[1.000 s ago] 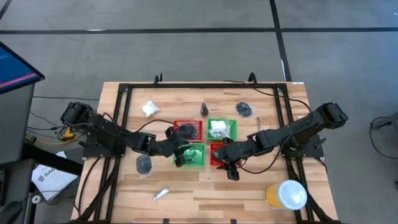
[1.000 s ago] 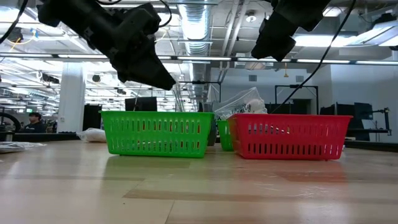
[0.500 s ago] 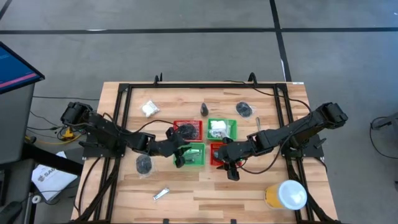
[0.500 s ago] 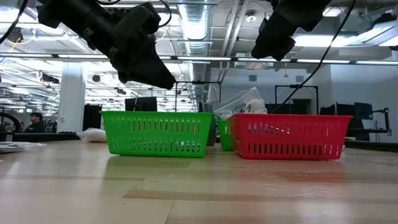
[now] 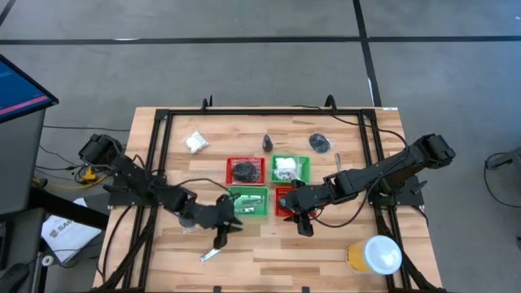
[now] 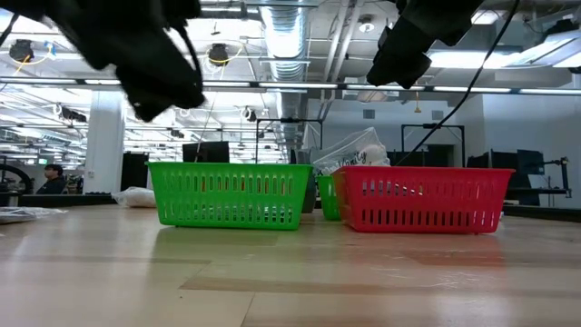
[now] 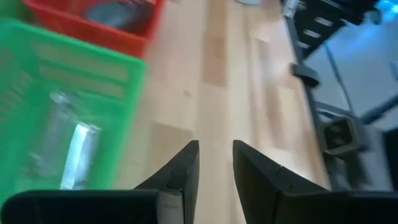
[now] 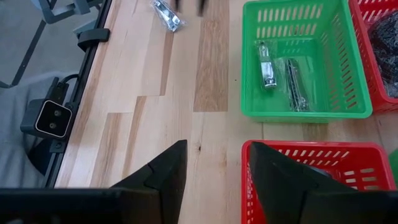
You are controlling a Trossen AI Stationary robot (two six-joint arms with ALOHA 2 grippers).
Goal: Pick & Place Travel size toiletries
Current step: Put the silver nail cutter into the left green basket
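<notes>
A wooden worktop (image 5: 269, 244) seen from above carries four small mesh baskets in a square at its middle, sorted by kind. The far red basket (image 5: 246, 170) holds a black coil. The far green basket (image 5: 291, 168) holds white packets. The near green basket (image 8: 300, 59) holds two thin silver tubes (image 8: 266, 65) lying side by side. The near red basket (image 8: 311, 180) sits under the right arm.

Loose toiletries wait around the baskets. A white packet (image 5: 195, 142), a dark bottle (image 5: 267, 144) and a black coil (image 5: 321, 144) lie along the far side. One silver tube (image 5: 211, 254) lies alone near the front edge, left of centre.

The left tool (image 5: 221, 236) hangs just beside that loose tube, on the near-left side of the green basket. Its fingers stand a narrow gap apart with nothing between them. It seems placed to fetch the tube that belongs with the two already sorted.

The right tool (image 5: 303, 228) hovers at the near edge of the near red basket. Its fingers are parted and empty, and it appears to be waiting out of the left arm's way.

A yellow tub (image 5: 373, 255) with a white lid stands at the near right corner. It is well apart from the work.
</notes>
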